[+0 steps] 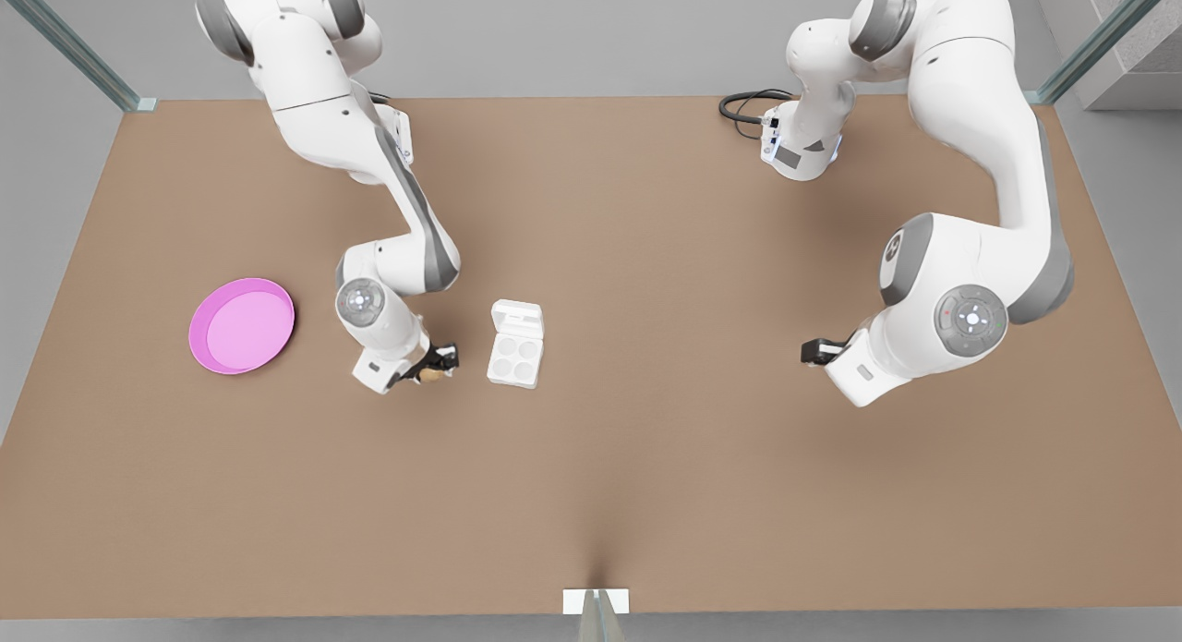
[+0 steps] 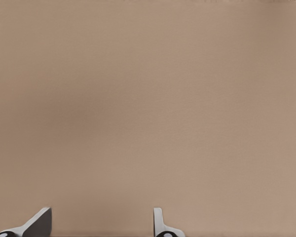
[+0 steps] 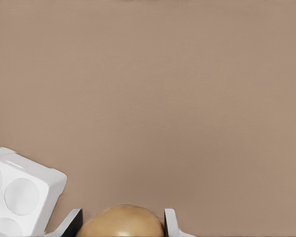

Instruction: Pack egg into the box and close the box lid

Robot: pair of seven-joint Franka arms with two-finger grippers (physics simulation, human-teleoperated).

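The right gripper (image 1: 434, 369) is on the front view's left, low over the brown table (image 1: 646, 494), just beside the box (image 1: 515, 345). Its fingers (image 3: 171, 222) are closed around the egg (image 3: 122, 222), one on each side. In the front view the egg (image 1: 431, 375) is just a small tan spot, partly hidden by the dark fingers. In the right wrist view its lower part is cut off by the edge, and so are the fingers, all but their ends. The box sits on the table in the middle, with four round cups showing and nothing inside them. The box lid (image 1: 517, 316) is open and stands tilted back, on the far side of the cups. In the right wrist view the box (image 3: 19, 197) is cut off too, so just one corner and some cups show. A pink plate (image 1: 242, 325) sits on the table at the front view's left, well apart from the box. The left gripper (image 1: 816, 351) waits on the front view's right, far from the box, and it looks like a small dark block. In the left wrist view its fingers (image 2: 160, 223) are spread apart with only bare table between them, and just their tips peek in.
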